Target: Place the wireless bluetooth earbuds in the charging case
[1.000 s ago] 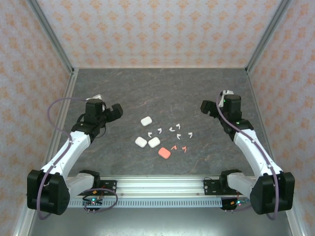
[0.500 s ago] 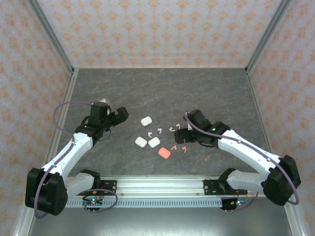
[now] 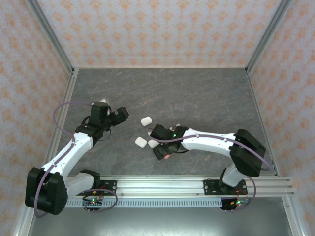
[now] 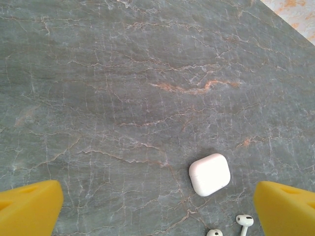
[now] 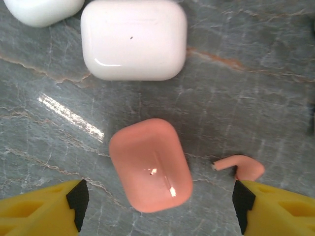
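A coral charging case [image 5: 150,164] lies shut on the grey table, right under my right gripper [image 5: 157,209]. That gripper is open, with one yellow finger on each side of the case and a gap at both. A coral earbud [image 5: 241,167] lies just by the right finger. A shut white case [image 5: 134,39] sits beyond the coral one. My left gripper [image 4: 157,211] hangs open over bare table. Ahead of it are another white case [image 4: 209,174] and two white earbuds [image 4: 243,221]. In the top view the right gripper [image 3: 164,151] is mid-table and the left gripper [image 3: 119,114] is to its left.
White cases [image 3: 145,120] [image 3: 141,142] lie between the two arms. The right forearm [image 3: 206,140] stretches low across the table's right half and covers most of the loose earbuds. Patterned walls close in three sides. A rail [image 3: 162,186] runs along the near edge.
The right arm has swung from the right side to the table's middle and dropped over the coral case, its jaws narrowing a little. The left gripper moved slightly toward the cases, then held still.
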{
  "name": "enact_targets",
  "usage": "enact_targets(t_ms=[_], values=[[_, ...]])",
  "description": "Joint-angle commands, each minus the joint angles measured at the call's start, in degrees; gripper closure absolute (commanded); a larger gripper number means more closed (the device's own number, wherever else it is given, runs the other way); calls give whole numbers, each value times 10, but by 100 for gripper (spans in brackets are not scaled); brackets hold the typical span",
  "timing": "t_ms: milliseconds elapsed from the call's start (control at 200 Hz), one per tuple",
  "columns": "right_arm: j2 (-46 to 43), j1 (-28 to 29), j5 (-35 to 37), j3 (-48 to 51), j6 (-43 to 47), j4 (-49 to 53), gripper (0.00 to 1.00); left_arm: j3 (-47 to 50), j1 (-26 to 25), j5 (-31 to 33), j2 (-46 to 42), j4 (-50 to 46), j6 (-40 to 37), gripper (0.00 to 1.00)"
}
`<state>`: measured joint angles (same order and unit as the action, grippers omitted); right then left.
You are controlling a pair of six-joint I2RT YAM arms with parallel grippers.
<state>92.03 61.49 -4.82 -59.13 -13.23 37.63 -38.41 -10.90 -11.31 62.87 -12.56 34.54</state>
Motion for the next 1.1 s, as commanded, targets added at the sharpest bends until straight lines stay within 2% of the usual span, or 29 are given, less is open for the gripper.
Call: enact_targets(t_ms=[0, 666, 941, 1096], values=[[23, 8, 18, -18, 10, 20, 23, -3, -5, 21, -10, -10, 3, 0], [96, 14, 13, -16, 23, 6, 38, -7, -4, 28, -16, -26, 0, 0], [73, 14, 11, 5, 25, -2, 51, -22, -5, 30, -21, -51, -16, 0], [30, 14, 37, 16, 48, -18, 56, -45, -4, 20, -26, -81, -36, 0]])
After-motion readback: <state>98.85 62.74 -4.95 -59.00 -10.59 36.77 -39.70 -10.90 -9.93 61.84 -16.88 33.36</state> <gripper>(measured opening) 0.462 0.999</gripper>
